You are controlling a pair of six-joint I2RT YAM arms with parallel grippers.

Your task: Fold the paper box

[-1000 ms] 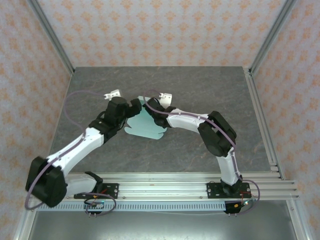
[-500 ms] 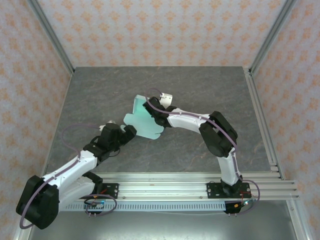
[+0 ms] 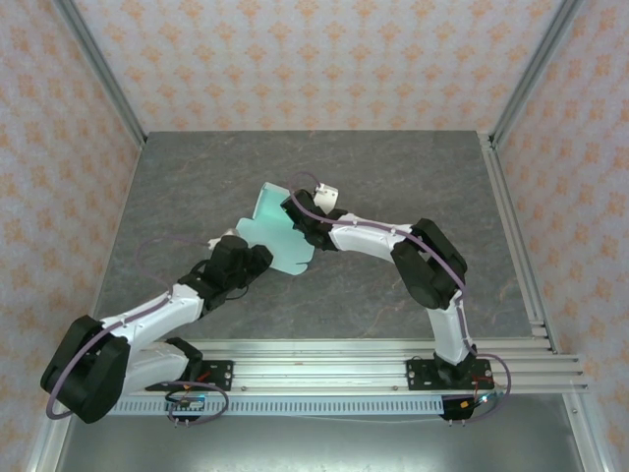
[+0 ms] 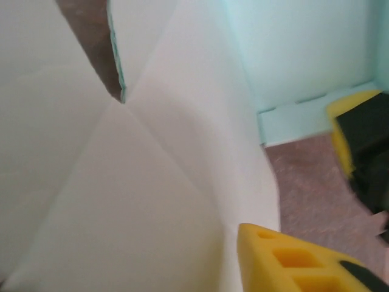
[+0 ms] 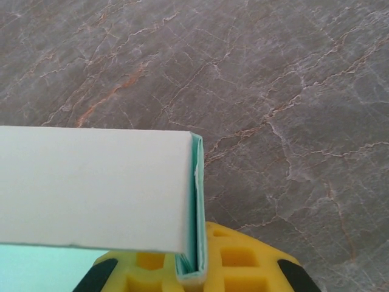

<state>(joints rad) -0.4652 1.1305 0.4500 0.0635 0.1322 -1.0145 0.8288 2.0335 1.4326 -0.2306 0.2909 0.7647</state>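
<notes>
Grey marbled surface (image 3: 393, 177) spreads under both arms on my overhead feed, and near its middle I have the paper box (image 3: 273, 234), a pale mint-green sheet with rounded tabs, tilted up off the surface. My right claw (image 3: 299, 210) is clamped on the sheet's far right edge; on the right wrist feed a folded flap of the card sits pinched between the yellow fingers (image 5: 243, 267). My left claw (image 3: 257, 259) is at the sheet's near left edge. Its wrist feed has pale card pressed close to the lens and two yellow fingers held apart, so that claw is not yet gripping.
</notes>
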